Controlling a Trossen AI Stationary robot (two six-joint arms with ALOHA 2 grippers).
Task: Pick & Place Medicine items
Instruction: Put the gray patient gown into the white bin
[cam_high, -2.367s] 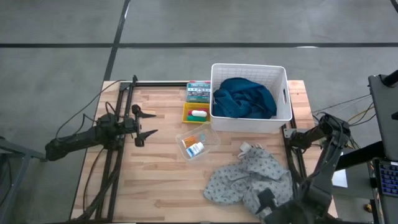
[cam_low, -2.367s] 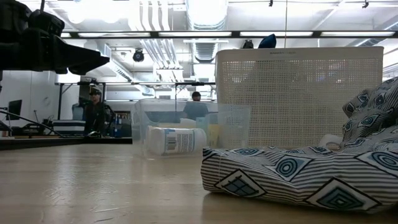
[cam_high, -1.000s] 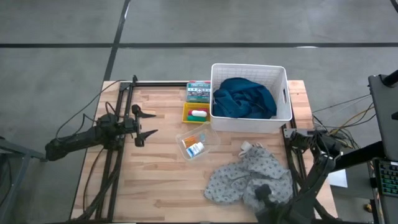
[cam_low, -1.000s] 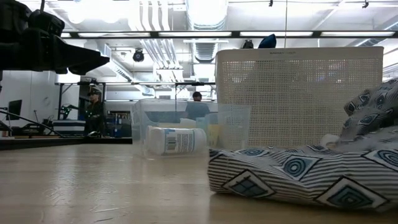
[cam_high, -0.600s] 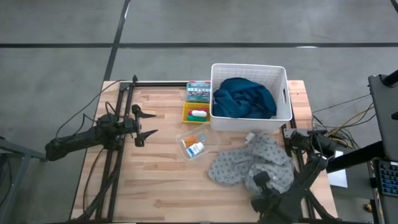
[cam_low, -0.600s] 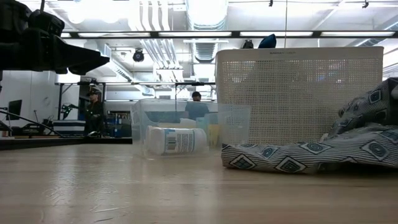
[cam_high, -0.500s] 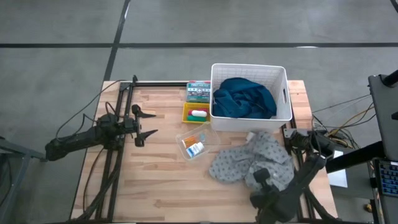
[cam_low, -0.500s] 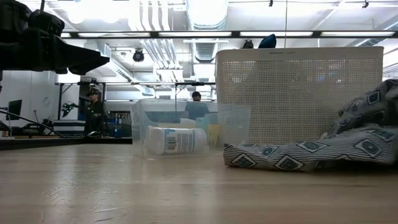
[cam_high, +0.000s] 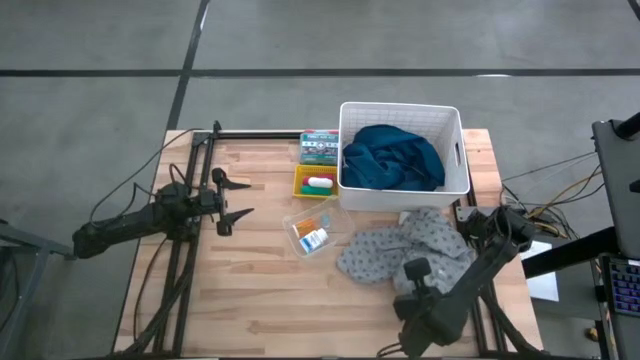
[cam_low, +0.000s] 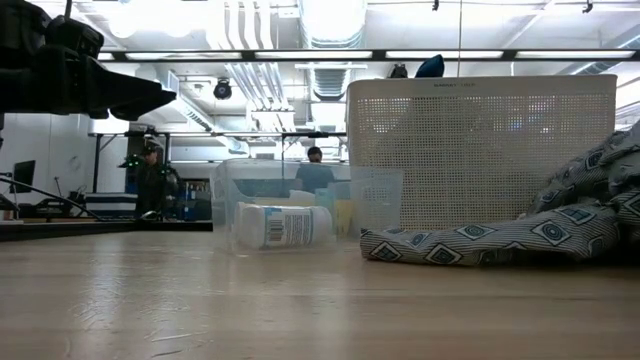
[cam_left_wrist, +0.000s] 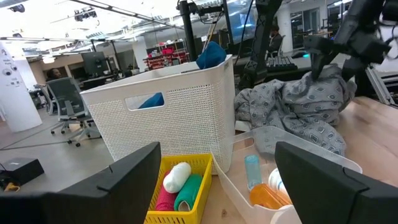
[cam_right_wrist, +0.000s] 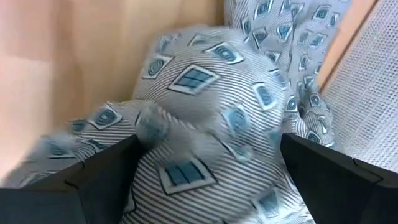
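Only in high and left wrist views: red tube (cam_left_wrist: 163, 200) beside green tube (cam_left_wrist: 188, 193)

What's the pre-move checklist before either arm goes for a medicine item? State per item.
1. Left pincer open, nothing held, hanging above bare table left of the yellow tray: ok.
2. Right pincer clear of clutter: not ok, its open fingers are down at the grey patterned cloth.
3. Clear bin unobstructed: not ok, the cloth's edge lies close beside it.
4. White-and-blue bottle visible, lying on its side in the clear bin: ok.
5. Tubes visible in the yellow tray: ok.
6. White basket free for medicine: not ok, dark blue cloth fills it.
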